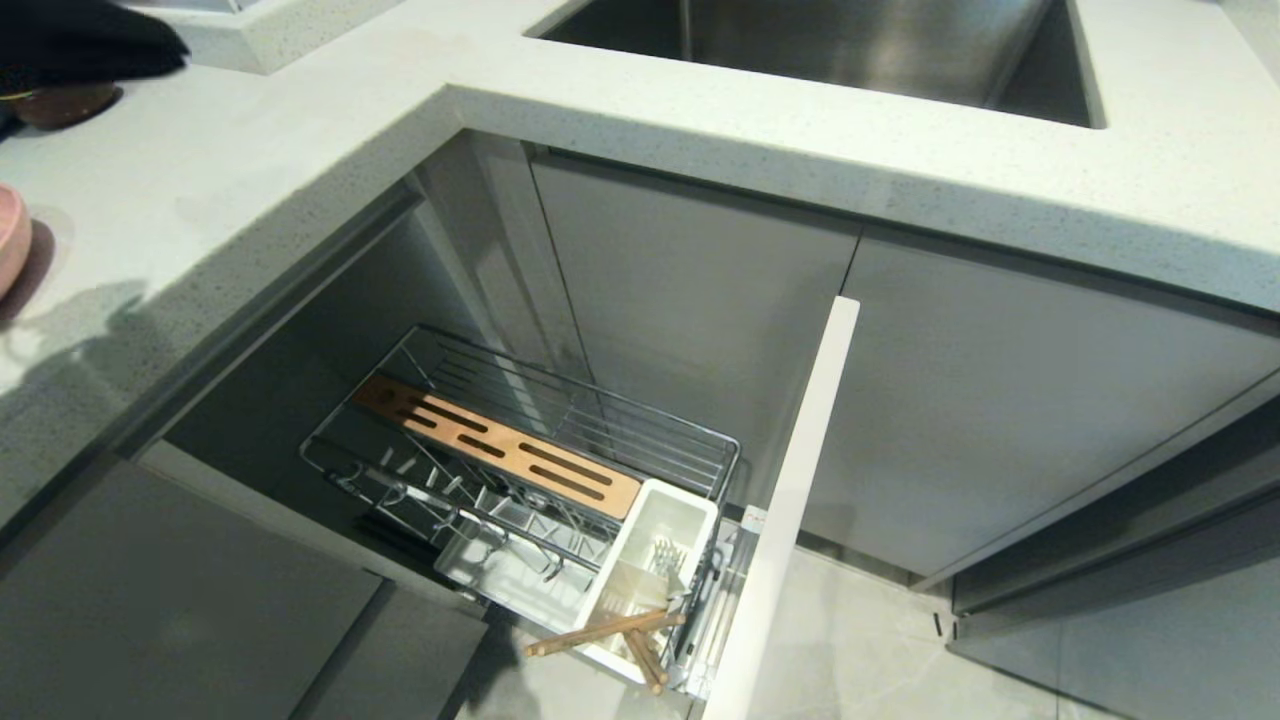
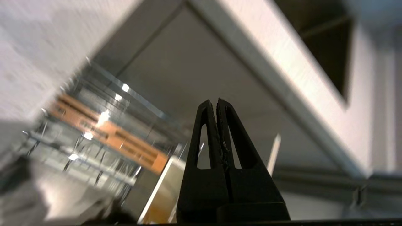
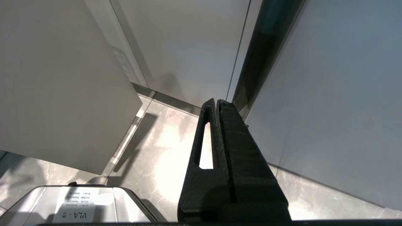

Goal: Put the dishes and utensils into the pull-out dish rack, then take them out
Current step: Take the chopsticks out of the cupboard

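Pull-out dish rack (image 1: 560, 440) extended from the corner base cabinet, below the speckled white countertop (image 1: 700, 110). Chrome wire basket crossed lengthwise by the slotted wood strip (image 1: 500, 447); wire plate slots beside the strip unoccupied. White drip tray (image 1: 500, 575) visible under the wires. White cutlery cup (image 1: 650, 560) seated at the front end of the rack, just behind the tall white front panel (image 1: 790, 500). Chopsticks (image 1: 610, 632) lying nearly flat and crossed over the cup's front rim, tips projecting out past the cup toward the floor; a metal utensil (image 1: 665, 560) standing inside the cup, type not discernible.

Stainless sink (image 1: 830, 40) recessed in the countertop, well behind the rack. Edge of a pink dish (image 1: 12, 240) at the far left of the countertop, mostly cut off; a brown round object (image 1: 60, 103) partly under a dark shape at the upper left corner.

Front panel standing edge-on between the rack and the closed grey cabinet doors (image 1: 1000, 400) to the right.

Left gripper (image 2: 216, 105) closed, fingers pressed together, holding nothing, positioned above and apart from the rack, as seen in its blurred wrist view. Right gripper (image 3: 216, 102) likewise closed and empty, pointing down at the tiled floor (image 3: 163, 147) beside cabinet fronts, with the robot base's metal corner bearing a label (image 3: 77, 204) below.
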{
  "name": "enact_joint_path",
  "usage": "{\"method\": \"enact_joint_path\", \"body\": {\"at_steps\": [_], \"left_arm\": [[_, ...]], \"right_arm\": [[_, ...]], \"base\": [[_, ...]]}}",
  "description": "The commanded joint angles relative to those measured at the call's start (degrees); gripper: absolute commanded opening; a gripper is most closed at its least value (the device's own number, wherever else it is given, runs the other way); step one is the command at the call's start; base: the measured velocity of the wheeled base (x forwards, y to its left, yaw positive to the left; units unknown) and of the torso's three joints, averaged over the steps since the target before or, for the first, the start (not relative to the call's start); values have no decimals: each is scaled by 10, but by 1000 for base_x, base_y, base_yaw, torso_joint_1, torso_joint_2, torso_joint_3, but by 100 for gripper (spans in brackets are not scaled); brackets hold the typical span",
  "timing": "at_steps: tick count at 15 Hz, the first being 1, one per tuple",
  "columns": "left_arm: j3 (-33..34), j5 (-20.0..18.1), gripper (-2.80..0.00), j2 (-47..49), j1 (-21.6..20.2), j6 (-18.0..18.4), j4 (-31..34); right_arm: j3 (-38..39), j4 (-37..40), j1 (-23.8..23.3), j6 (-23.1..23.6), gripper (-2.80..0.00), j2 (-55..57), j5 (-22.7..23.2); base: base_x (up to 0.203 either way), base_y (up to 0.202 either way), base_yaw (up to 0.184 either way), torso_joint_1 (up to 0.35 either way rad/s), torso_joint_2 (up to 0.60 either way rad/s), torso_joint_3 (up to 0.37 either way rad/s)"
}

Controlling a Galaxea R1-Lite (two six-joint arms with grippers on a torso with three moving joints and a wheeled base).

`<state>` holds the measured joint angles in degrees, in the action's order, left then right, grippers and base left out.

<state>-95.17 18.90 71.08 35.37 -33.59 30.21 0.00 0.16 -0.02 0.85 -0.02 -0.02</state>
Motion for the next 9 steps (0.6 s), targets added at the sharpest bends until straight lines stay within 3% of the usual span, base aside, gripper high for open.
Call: {"method": "enact_joint_path", "body": {"at_steps": [1, 4, 7, 9], "left_arm": [[11, 10, -280, 30, 47, 5, 28], [25, 13, -280, 48, 105, 33, 111], [27, 15, -280, 81, 150, 34, 220], [27, 15, -280, 106, 158, 16, 252]], "right_arm": [[0, 0, 0, 0, -280, 0, 0], [0, 0, 0, 0, -280, 0, 0], [0, 0, 0, 1, -280, 0, 0], [0, 0, 0, 0, -280, 0, 0]], "base": [[0, 0, 0, 0, 0, 0], [0, 0, 0, 0, 0, 0], [0, 0, 0, 0, 0, 0], [0, 0, 0, 0, 0, 0]]}}
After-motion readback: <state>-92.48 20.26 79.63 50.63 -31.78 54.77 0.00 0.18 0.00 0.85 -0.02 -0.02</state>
